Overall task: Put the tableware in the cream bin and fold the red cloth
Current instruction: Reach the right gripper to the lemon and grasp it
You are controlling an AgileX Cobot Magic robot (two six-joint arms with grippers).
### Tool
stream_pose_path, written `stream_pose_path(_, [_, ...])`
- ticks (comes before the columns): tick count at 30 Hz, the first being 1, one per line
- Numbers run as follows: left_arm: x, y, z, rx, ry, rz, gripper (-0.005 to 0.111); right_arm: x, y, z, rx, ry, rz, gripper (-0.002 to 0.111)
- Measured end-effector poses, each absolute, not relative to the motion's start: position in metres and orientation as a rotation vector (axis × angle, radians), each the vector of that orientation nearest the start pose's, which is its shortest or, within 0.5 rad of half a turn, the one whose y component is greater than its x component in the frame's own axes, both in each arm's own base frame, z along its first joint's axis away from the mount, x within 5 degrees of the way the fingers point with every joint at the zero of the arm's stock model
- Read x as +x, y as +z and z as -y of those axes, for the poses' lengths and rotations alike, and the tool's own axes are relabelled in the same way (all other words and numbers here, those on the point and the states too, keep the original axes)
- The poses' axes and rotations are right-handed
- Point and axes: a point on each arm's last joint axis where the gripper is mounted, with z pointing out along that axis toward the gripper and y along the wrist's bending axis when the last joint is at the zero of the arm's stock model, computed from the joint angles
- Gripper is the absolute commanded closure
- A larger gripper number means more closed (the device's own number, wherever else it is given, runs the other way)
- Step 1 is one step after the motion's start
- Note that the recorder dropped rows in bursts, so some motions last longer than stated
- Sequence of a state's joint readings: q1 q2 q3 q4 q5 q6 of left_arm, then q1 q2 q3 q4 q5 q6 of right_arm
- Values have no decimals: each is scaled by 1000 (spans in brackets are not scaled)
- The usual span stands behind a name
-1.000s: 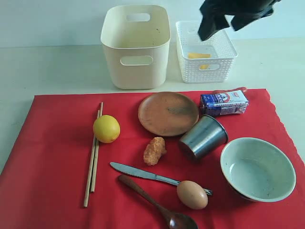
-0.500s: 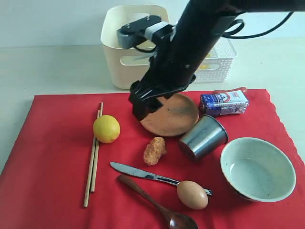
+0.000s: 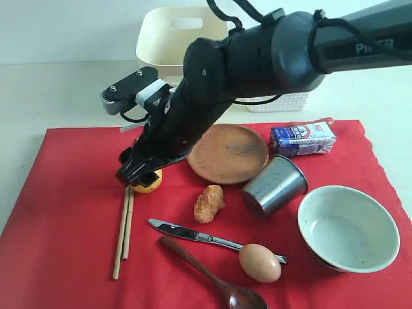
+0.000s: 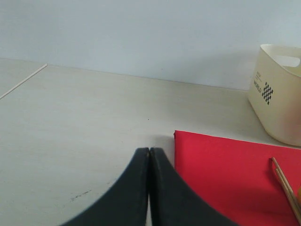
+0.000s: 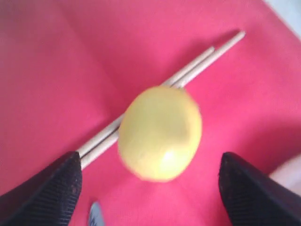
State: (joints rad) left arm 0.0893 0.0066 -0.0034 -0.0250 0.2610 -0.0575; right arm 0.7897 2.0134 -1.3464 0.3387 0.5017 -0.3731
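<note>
chopsticks [image 3: 122, 225] lie on the red cloth [image 3: 64, 193], well short of the cream bin [image 3: 161, 38], with a lemon [image 5: 160, 134] sitting against them. closing here would likely seize the fruit instead, or roll it and scatter the sticks. the right claw [image 5: 149, 188] hangs spread wide astride that lemon, gripping nothing. the left claw [image 4: 149, 155] is clenched and empty over the worktop [image 4: 70, 117] beside the cloth's corner.

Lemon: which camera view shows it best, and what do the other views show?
Right wrist view: the lemon shows whole inside the open right gripper, touching the chopsticks. The exterior view shows only a yellow sliver under that gripper; the left wrist view shows none clearly.
</note>
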Motion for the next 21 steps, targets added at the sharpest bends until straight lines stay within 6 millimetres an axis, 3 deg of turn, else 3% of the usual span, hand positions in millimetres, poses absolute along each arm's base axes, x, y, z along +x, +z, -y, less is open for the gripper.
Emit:
stream_pose_path(10, [55, 190, -4, -145, 0, -1742, 104, 297, 124, -317, -1081, 435, -2431, 33])
stream_pose_path(21, [55, 190, -4, -145, 0, -1742, 104, 299, 123, -318, -1035, 455, -2430, 33])
